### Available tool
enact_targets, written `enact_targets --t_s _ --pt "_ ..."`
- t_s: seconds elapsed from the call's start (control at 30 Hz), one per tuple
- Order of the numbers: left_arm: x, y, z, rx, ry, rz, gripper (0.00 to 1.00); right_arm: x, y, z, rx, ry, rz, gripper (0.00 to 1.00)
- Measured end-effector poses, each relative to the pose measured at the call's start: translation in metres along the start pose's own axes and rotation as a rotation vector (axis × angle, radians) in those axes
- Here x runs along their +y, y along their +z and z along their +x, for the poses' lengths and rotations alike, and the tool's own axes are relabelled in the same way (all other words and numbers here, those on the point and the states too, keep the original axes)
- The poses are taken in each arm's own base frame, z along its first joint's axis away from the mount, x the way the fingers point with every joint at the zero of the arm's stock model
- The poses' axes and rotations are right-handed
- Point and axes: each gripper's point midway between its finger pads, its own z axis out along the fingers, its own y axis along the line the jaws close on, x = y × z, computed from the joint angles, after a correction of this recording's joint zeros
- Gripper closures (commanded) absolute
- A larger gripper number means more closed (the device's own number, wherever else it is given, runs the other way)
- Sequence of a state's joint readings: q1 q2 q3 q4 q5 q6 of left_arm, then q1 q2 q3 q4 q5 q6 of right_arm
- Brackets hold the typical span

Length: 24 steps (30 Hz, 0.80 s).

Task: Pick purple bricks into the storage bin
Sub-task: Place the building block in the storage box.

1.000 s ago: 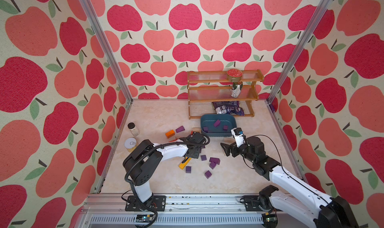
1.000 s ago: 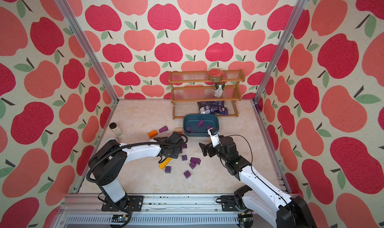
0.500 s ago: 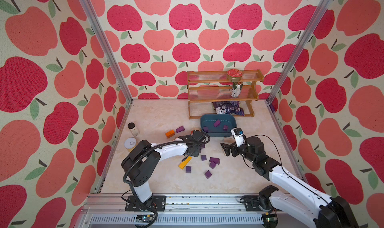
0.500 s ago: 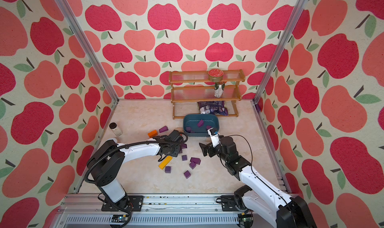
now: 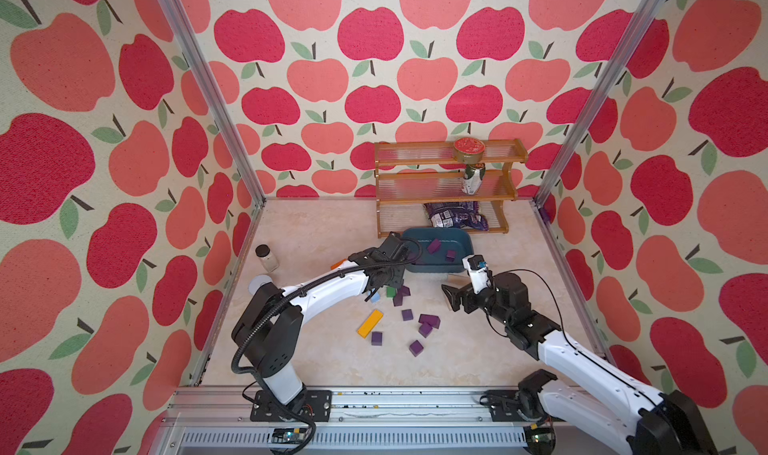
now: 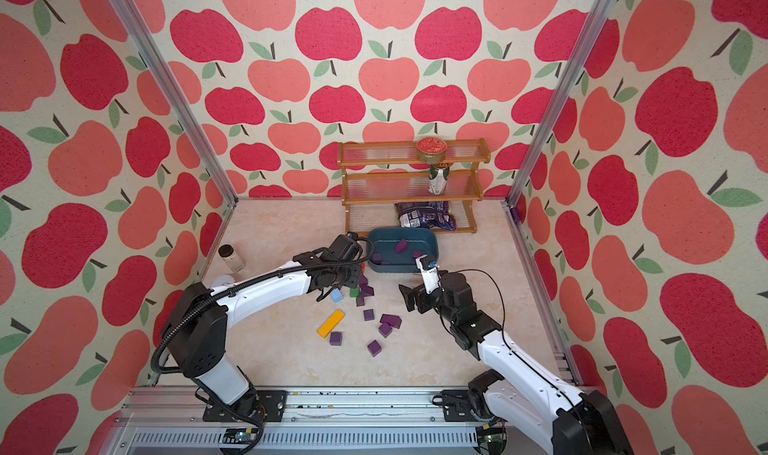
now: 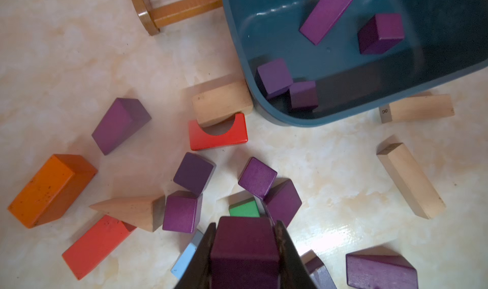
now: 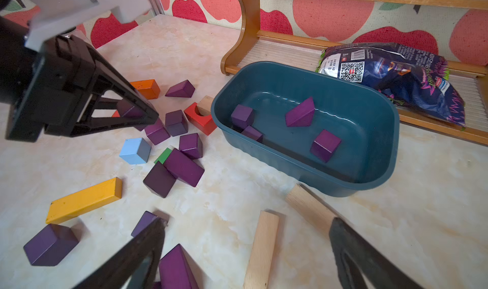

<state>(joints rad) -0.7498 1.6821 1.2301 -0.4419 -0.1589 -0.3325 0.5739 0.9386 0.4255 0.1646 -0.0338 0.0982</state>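
Note:
My left gripper (image 7: pixel 245 224) is shut on a dark purple brick (image 7: pixel 244 248) and hangs over the pile of blocks, just off the near left corner of the storage bin (image 7: pixel 237 37). The right wrist view shows those black fingers (image 8: pixel 126 116) raised above the floor. The teal storage bin (image 5: pixel 465 245) (image 6: pixel 432 241) (image 8: pixel 390 142) holds several purple bricks (image 8: pixel 299 113). More purple bricks (image 5: pixel 407 315) (image 6: pixel 368 314) lie loose on the floor in front of it. My right gripper (image 5: pixel 461 280) (image 6: pixel 417 280) (image 8: pixel 248 221) is open and empty, low over the floor to the right of the pile.
A wooden shelf rack (image 5: pixel 444 183) with a can, a tin and a purple snack bag (image 5: pixel 455 218) stands behind the bin. A yellow bar (image 5: pixel 370 323), orange (image 7: pixel 52 190), red (image 7: pixel 217 134), light-blue (image 8: pixel 134 150) and plain wood blocks (image 8: pixel 262 248) lie among the bricks. A small jar (image 5: pixel 266 257) stands at the left.
My left gripper has lifted off the pile with the purple brick and moved toward the bin. The right arm has not moved.

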Motion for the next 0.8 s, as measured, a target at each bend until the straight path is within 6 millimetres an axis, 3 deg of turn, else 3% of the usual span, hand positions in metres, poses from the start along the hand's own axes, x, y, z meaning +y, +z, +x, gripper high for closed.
enact_targets --t_s 0.33,0.53,0.8 --pt "-0.011 0.009 -0.051 -0.059 0.040 0.026 0.79 -0.003 0.008 0.011 0.042 0.007 0.013 0.01" --pt "-0.017 0.027 -0.076 -0.071 0.045 0.048 0.80 -0.004 0.008 0.012 0.044 0.008 0.020 0.01" --pt "-0.030 0.058 -0.093 -0.054 0.063 0.084 0.80 -0.005 0.009 0.014 0.039 0.007 0.023 0.01"
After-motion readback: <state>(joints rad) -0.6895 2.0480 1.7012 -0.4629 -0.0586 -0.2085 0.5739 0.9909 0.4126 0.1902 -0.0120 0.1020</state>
